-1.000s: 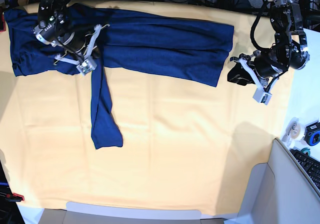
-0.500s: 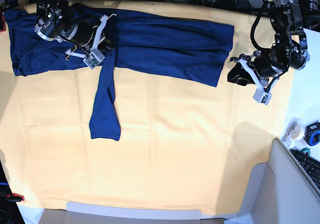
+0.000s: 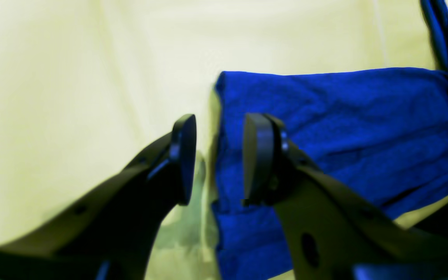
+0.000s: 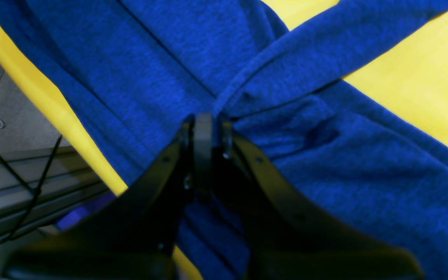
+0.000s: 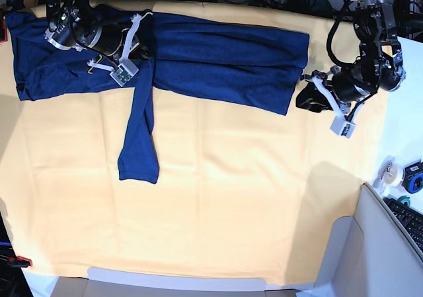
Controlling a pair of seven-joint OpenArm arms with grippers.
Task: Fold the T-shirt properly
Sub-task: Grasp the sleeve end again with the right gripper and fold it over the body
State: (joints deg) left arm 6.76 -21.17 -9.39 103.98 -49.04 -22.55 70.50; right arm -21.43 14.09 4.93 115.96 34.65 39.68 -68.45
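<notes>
You're looking at one T-shirt (image 5: 225, 59), two grippers. Right gripper (image 4: 204, 128) pinching sleeve fold, jaws clamped. Left gripper (image 3: 218, 155) gaping narrowly, straddling hem edge, holding nothing.

A pale yellow cloth (image 5: 218, 198) covers the table; a keyboard (image 5: 408, 223) and tape rolls (image 5: 391, 173) sit at its corner.

Navy T-shirt (image 5: 218, 62) spread flat, sleeve perhaps lifted

Right hand (image 4: 204, 124) pinched closed — left hand (image 3: 218, 159) parted.
</notes>
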